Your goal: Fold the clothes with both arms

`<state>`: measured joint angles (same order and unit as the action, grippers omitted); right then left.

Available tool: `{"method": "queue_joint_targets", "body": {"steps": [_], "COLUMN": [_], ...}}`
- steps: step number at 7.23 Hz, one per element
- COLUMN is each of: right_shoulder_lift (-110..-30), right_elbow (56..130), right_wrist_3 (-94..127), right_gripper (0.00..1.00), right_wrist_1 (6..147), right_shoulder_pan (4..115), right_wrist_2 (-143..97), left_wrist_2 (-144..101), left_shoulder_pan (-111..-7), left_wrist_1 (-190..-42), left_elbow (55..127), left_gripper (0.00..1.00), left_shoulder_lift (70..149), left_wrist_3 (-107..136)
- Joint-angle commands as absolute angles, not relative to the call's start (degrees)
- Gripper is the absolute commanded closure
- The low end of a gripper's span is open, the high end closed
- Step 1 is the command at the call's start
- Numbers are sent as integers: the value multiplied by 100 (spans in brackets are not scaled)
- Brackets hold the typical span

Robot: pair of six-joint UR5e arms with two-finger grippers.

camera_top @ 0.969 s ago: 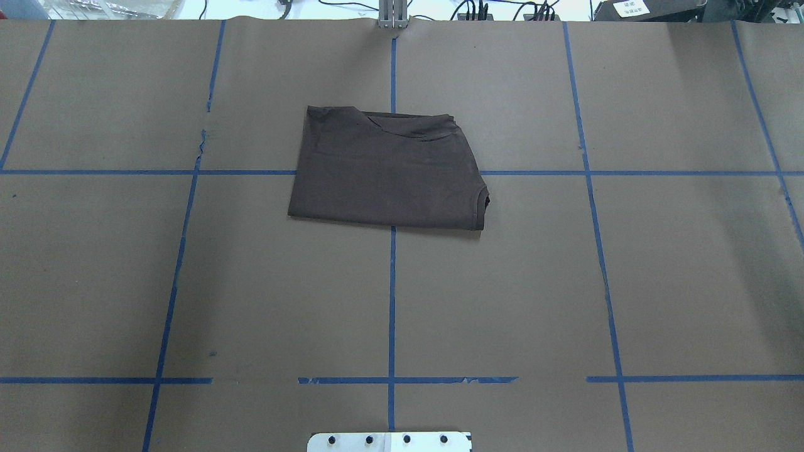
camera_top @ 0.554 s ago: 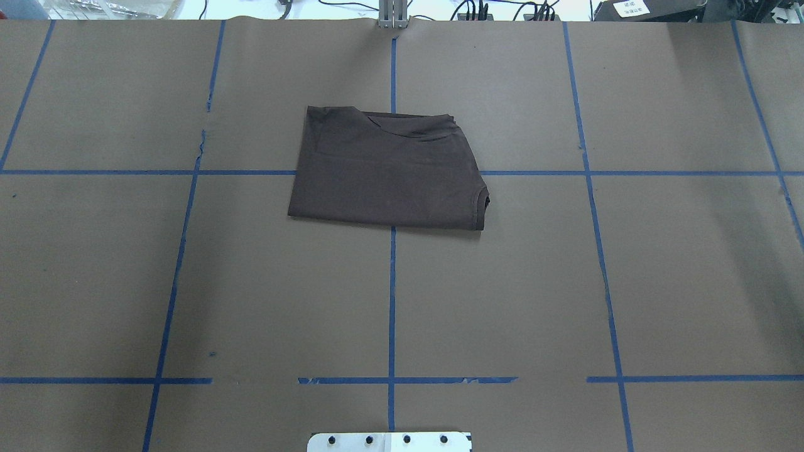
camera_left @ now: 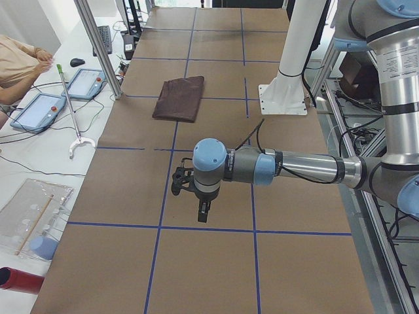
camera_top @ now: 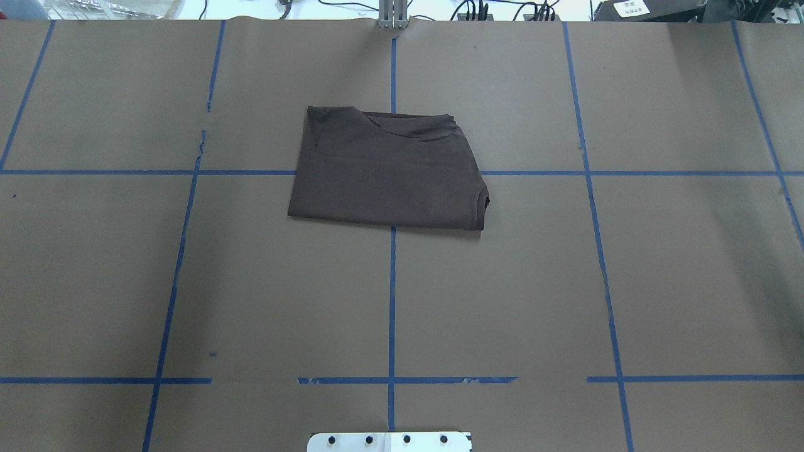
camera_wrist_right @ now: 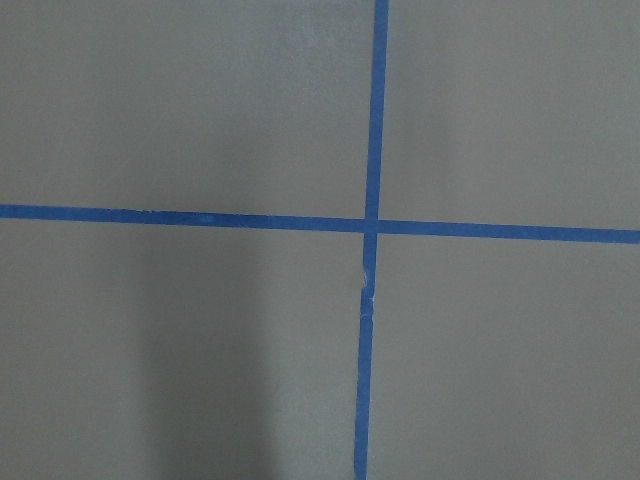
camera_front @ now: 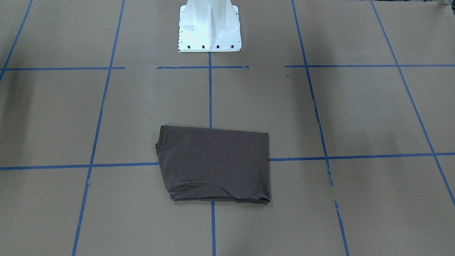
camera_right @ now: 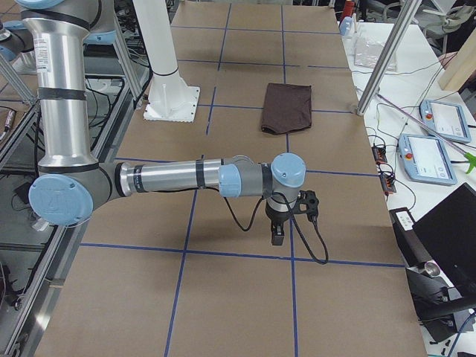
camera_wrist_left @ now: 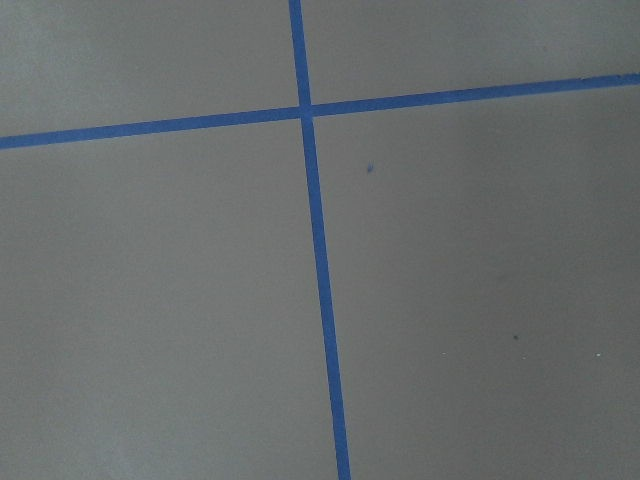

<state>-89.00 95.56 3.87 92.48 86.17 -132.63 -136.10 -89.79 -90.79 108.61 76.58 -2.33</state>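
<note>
We see the shirt folded into a compact rectangle near the middle of the counter, lying over a crossing of the blue tape. Nothing touches it. We judge the folding done or nearly so, which would explain why both arms are parked well apart from it. The left claw hangs over bare paper toward the robot's left end and the right claw over the right end, each pointing down. We cannot tell whether either claw is apart or together: only the side views show them, and the wrist cameras show only paper and tape.

Brown paper covers the counter, gridded with tape that is torn in places. The white pedestal is bolted at the robot's edge. Beyond the far edge we see a white bench with tablets and cables, and a person's arm.
</note>
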Motion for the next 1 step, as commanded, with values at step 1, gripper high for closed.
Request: {"method": "queue_joint_targets", "body": {"steps": [1], "right_shoulder_lift": [-8912], "right_elbow": [9545], "right_wrist_3": [395], "right_gripper": [0], "right_wrist_1": [9255], "right_shoulder_pan": [8604], "right_wrist_2": [-13289], "left_wrist_2": [-13867], "left_shoulder_pan": [-8974], "left_wrist_1": [-9070], "left_elbow": [10898], "left_gripper": [0], "left_shoulder_lift": [7664], "left_wrist_3": [-229]}}
